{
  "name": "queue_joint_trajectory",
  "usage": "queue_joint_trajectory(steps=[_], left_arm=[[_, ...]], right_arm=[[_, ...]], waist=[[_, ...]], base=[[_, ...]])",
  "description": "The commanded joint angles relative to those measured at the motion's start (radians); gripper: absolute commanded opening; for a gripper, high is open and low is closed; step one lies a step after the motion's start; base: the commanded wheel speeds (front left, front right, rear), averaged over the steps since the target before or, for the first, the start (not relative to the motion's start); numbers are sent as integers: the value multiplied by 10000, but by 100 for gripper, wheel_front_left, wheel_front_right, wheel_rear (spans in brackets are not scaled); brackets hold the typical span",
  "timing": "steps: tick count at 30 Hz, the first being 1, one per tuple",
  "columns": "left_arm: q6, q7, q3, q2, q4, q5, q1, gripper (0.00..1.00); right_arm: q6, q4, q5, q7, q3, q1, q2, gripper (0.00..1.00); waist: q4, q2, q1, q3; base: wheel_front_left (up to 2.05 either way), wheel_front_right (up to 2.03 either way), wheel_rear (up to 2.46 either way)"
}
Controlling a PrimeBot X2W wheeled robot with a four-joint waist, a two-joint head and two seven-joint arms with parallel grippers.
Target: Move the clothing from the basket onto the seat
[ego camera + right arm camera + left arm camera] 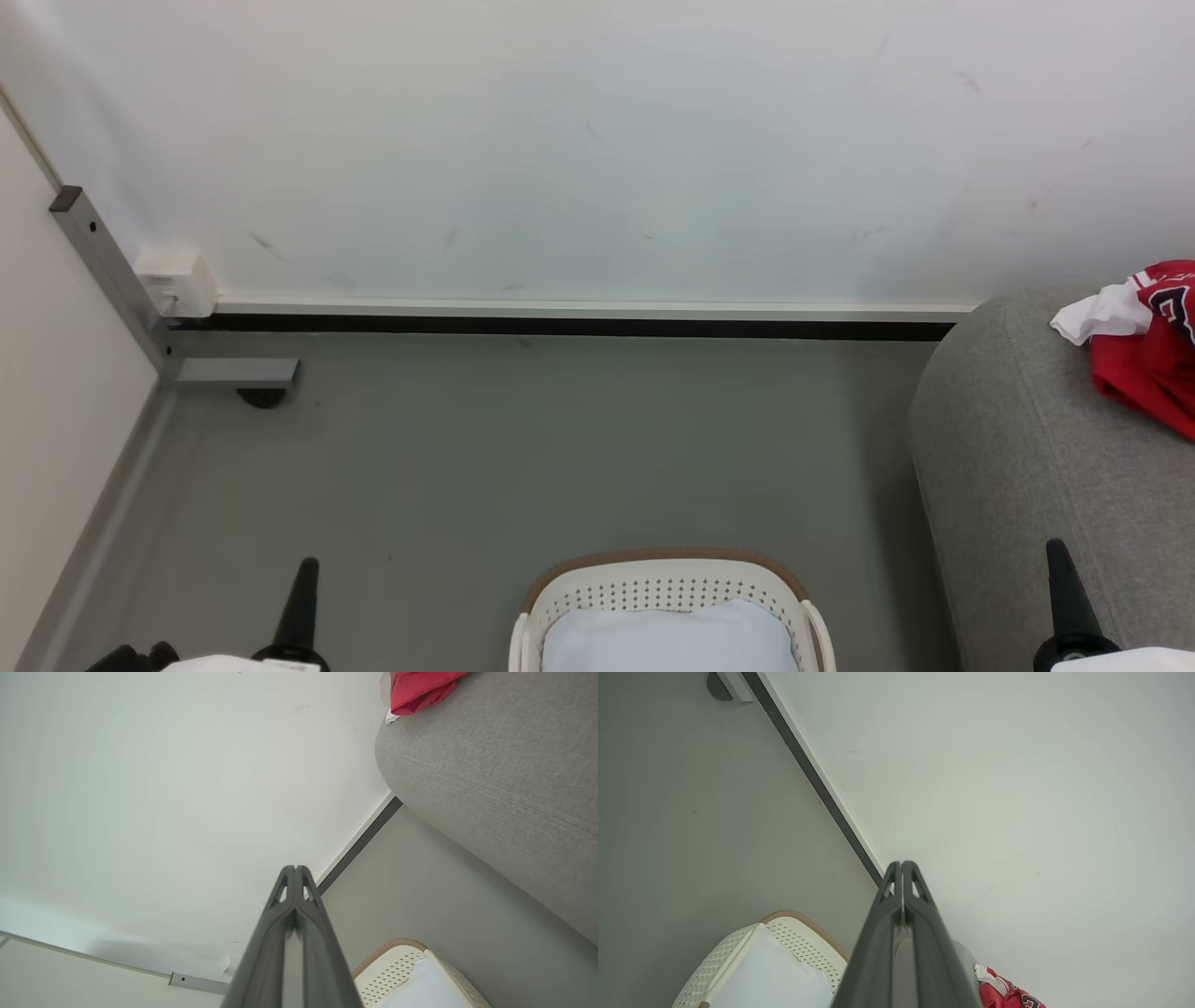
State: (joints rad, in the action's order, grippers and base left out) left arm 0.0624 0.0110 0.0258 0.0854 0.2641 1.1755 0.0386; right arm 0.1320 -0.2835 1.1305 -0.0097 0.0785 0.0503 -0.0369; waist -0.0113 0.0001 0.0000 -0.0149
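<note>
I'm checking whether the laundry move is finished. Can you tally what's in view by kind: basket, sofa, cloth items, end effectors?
basket: 1
sofa: 1
red jersey heap, on the sofa: 1
white garment, on the sofa: 1
pale liner cloth, in the basket: 1
end effectors: 2 (left end effector, right end effector, both shut and empty)
Total: 7

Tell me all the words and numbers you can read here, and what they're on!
Nothing can be read whole.
Black numeral, perhaps "2", cut off by the picture's edge: on the red sports jersey with white trim lying on the grey fabric sofa.
Tiny label on the small white plastic box low on the wall: too small to read.
</note>
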Motion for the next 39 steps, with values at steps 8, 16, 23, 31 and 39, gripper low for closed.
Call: queue_joint_trajectory(steps=[8,16,23,31,39], left_arm=[[175,-246,220,-26,-114,902,292,0],[273,-440,346,-90,-128,1545,380,0],[355,-600,461,-146,-144,2107,467,0],[444,-756,560,-192,-159,2632,524,0],[534,-918,667,-247,-170,3168,593,0]], right_arm=[[-13,192,946,225,111,274,-124,0],[-15,232,1682,423,157,359,-135,0],[-16,262,2284,583,196,380,-145,0],[-17,296,2862,725,236,456,-152,0],[-19,342,3474,907,281,528,-159,0]], waist=[[16,-1,0,25],[31,-1,0,49],[44,-1,0,71],[58,-1,0,92],[73,-1,0,116]], base=[[0,0,0],[0,0,0],[0,0,0],[0,0,0],[0,0,0]])
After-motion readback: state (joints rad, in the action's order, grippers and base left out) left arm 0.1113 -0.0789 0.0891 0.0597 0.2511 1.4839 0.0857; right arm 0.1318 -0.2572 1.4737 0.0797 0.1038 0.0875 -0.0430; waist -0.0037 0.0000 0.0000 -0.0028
